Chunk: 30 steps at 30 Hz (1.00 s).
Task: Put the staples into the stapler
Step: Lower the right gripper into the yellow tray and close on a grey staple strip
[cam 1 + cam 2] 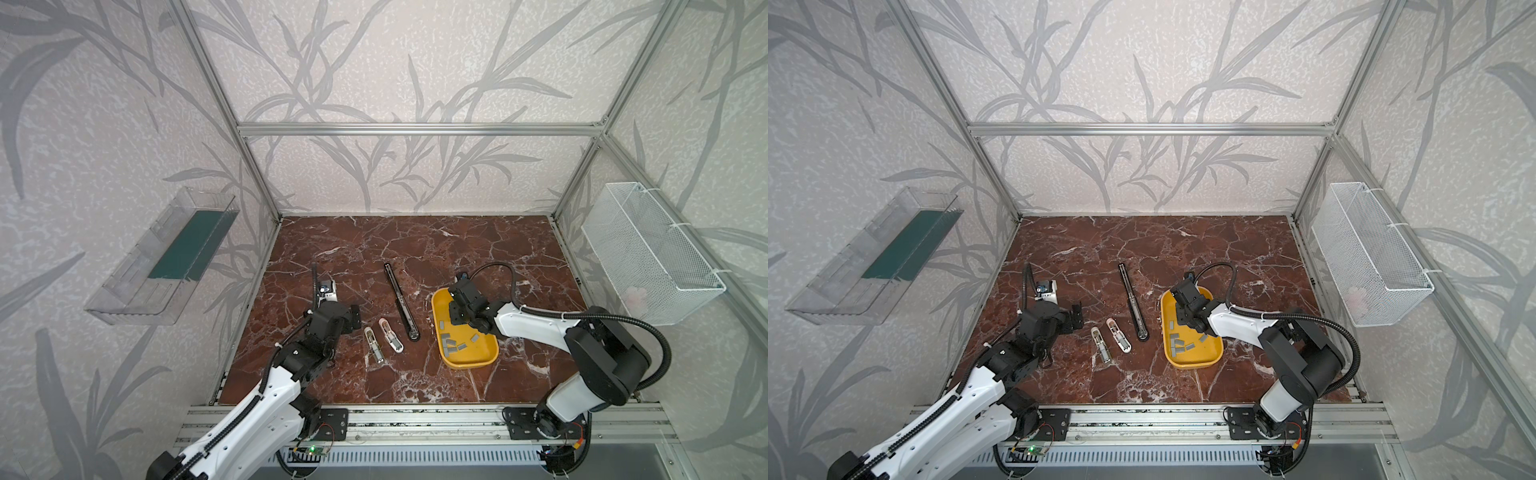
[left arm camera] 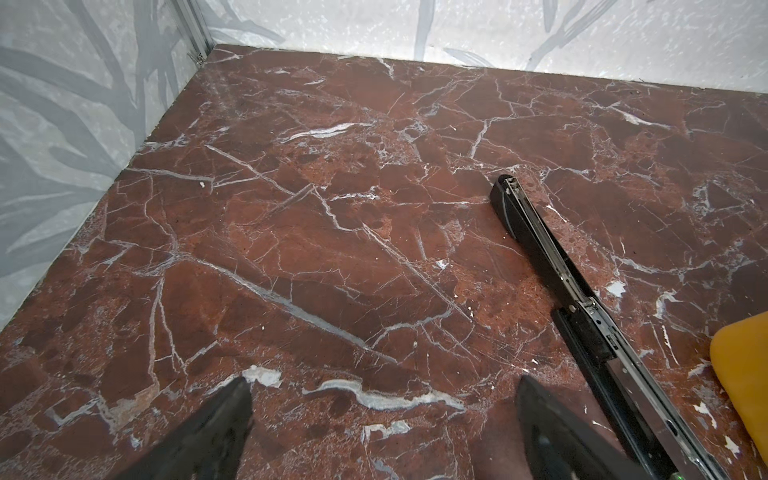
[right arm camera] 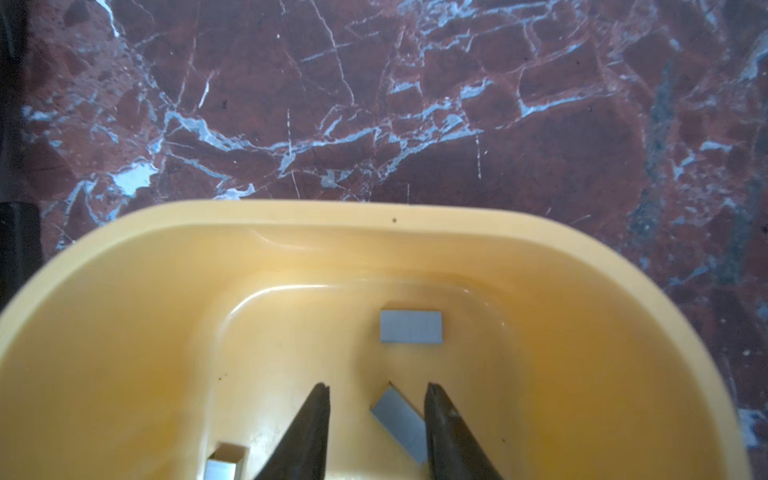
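**Right fingers open around a staple strip in the yellow tray**

The staples (image 1: 451, 348) lie loose in the yellow tray (image 1: 469, 365) on the right side of the red marble tabletop (image 1: 415, 249). In both top views most of them cluster toward the tray's near end.

The right gripper (image 3: 377, 390) points down into the tray's far end. Its fingers (image 3: 316, 428) stand apart. 1 strip (image 3: 399, 419) lies on the tray floor between them, partly hidden behind 1 finger and clear of the other, so nothing is clamped. Another strip (image 3: 411, 327) lies just past the tips.

The left gripper (image 2: 382, 399) hangs over bare tabletop with its fingers (image 2: 224, 419) wide apart and empty.

Between the arms, 2 small staplers lie open side by side, a pale small stapler (image 1: 373, 343) and a pink-ended small stapler (image 1: 390, 334). Just to their right, the long black stapler (image 1: 401, 301) lies opened out flat, near the tray but not touching it.
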Motion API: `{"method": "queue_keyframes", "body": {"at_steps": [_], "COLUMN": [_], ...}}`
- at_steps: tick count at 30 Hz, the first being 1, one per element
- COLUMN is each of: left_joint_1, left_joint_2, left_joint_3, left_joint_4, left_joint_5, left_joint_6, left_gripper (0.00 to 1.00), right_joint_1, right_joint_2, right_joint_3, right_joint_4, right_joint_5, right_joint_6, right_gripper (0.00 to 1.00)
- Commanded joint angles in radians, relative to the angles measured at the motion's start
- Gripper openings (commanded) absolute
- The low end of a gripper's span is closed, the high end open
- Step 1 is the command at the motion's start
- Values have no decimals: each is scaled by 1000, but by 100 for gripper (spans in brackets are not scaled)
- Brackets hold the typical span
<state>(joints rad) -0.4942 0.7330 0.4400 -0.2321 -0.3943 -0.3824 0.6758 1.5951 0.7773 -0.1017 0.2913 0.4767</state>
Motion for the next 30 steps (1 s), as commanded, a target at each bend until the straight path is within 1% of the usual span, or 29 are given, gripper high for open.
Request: {"method": "queue_keyframes", "body": {"at_steps": [1, 3, 6, 14, 16, 19, 24, 30], "left_joint_1": [5, 5, 5, 4, 5, 6, 6, 7], "left_joint_2": [-31, -47, -75, -113, -116, -117, -116, -131], "left_joint_3": [-7, -13, -25, -40, -41, -43, -42, -48], "left_joint_4": [-6, -7, -1, -8, -6, -5, -4, -6], "left_joint_5": [-11, -11, -4, 7, 14, 14, 20, 24], "left_joint_6": [1, -1, -2, -6, -5, -6, -6, -7], "left_gripper": [98, 98, 98, 98, 98, 98, 98, 98], "right_joint_1": [-7, -7, -7, -18, -19, -19, -18, -18], "right_joint_2": [10, 8, -3, -17, -17, -26, -70, -104], "right_joint_3": [4, -2, -13, -61, -63, -62, -94, -98], "right_joint_4": [10, 12, 3, 14, 18, 16, 42, 30], "right_joint_5": [-12, -32, -41, -31, -40, -84, -134, -105], "right_joint_6": [-14, -9, 1, 14, 11, 6, 2, -7], "right_gripper": [42, 43, 48, 50, 50, 49, 47, 46]}}
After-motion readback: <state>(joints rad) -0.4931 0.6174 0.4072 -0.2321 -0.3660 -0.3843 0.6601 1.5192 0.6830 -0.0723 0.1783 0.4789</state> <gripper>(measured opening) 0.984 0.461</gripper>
